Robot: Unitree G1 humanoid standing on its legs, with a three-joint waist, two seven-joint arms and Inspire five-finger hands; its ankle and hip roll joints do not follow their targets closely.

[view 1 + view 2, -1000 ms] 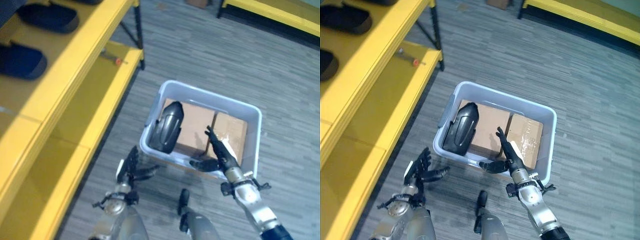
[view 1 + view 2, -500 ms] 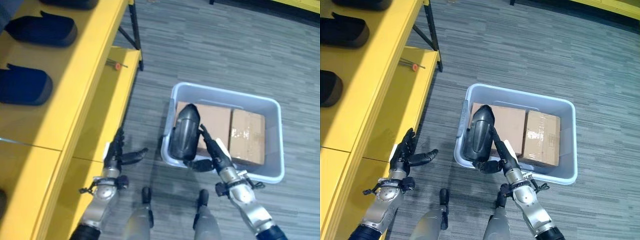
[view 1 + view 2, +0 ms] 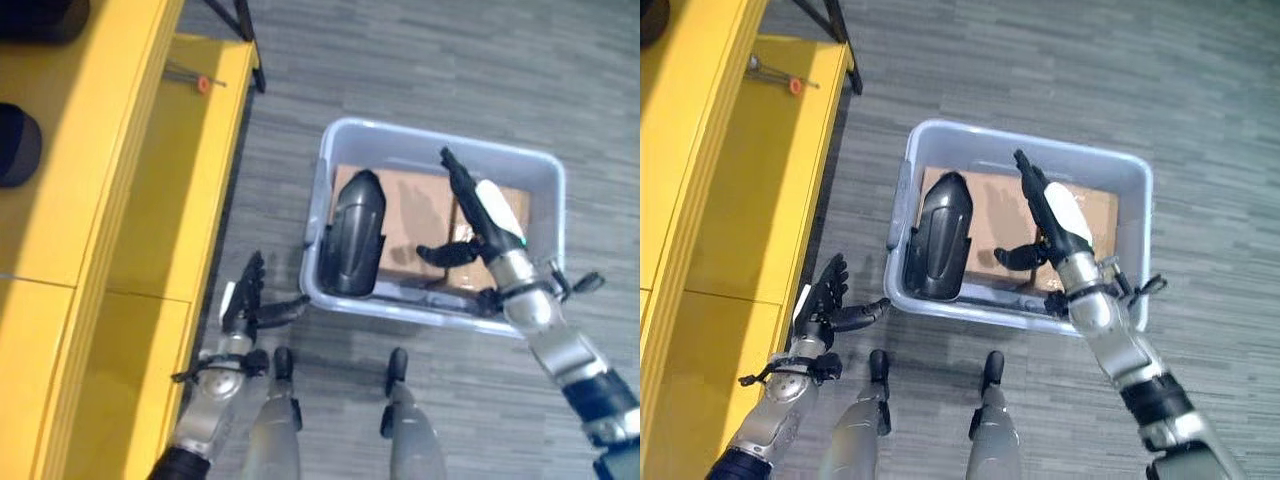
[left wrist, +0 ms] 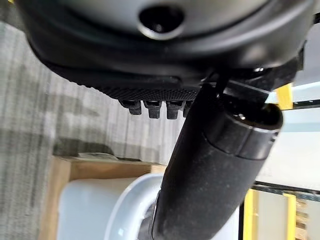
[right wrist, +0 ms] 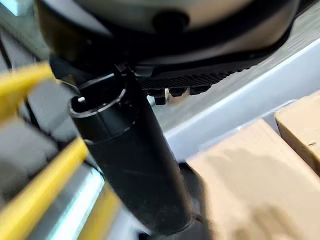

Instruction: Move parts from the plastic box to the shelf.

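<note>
Parts wait in the plastic box [image 3: 545, 190] on the floor: a black moulded part [image 3: 352, 245] lies lengthwise along the box's left wall, with two cardboard boxes [image 3: 420, 222] lying flat beside it. Our right hand [image 3: 480, 215] hangs over those cartons with fingers straight and thumb spread, holding nothing. Our left hand [image 3: 248, 305] is also spread wide and empty, low between the box and the yellow shelf [image 3: 170, 180]. We judge the step in hand to be the grasp of the black part. To do it well we bring the right hand leftward onto its far face, bring the left hand over the near rim to its other side, then lift it straight up clear of the wall before turning to the shelf.
</note>
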